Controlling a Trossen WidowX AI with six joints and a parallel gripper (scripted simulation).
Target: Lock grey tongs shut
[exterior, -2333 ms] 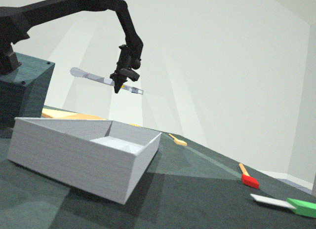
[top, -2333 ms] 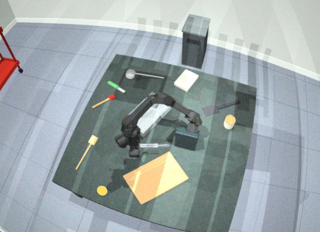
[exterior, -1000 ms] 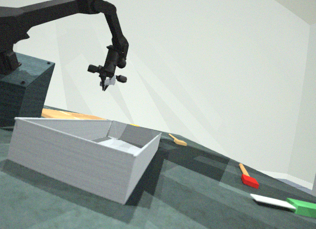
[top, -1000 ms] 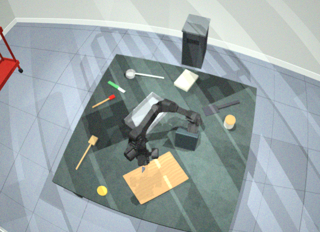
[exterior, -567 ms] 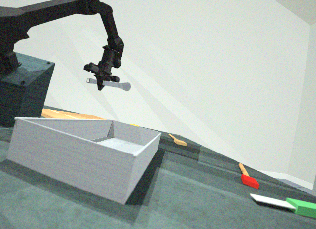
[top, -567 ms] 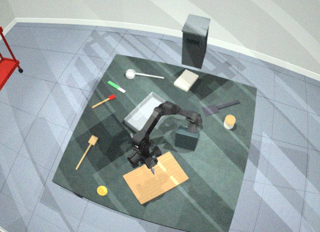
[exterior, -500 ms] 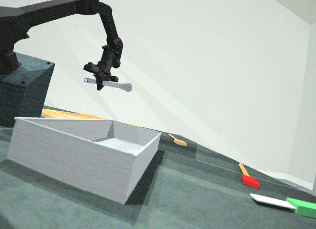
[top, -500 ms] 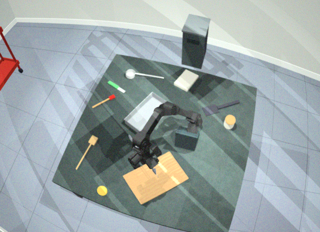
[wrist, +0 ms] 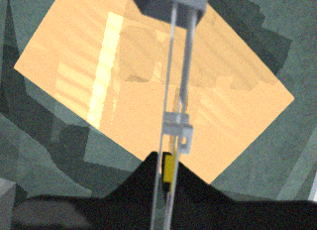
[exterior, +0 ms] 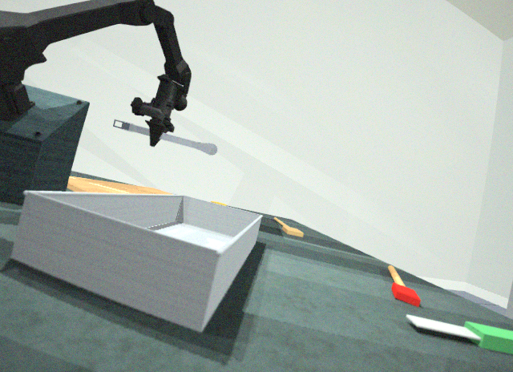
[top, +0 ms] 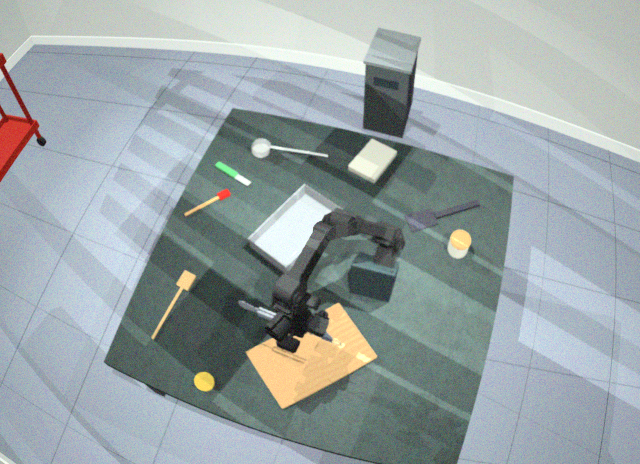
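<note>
My gripper [exterior: 156, 132] is shut on the grey tongs [exterior: 165, 137] and holds them high in the air, roughly level, with their two arms squeezed close together. In the overhead view the gripper [top: 289, 337] hangs over the far-left edge of the wooden board [top: 310, 362], and the tongs [top: 255, 309] stick out to both sides of it. In the wrist view the tongs [wrist: 174, 101] run straight ahead over the board [wrist: 149, 86], with their hinge block at the far end. The white roasting tin [top: 291, 225] stands empty behind; it also shows in the low side view [exterior: 132, 248].
The arm's dark base block [top: 372, 279] stands right of the tin. On the mat lie a wooden spatula [top: 173, 303], a yellow disc [top: 203, 380], a red-tipped stick [top: 207, 202], a green and white marker [top: 232, 173], a ladle [top: 284, 149], a cream block [top: 372, 160], a dark spatula [top: 439, 214] and a jar [top: 459, 243].
</note>
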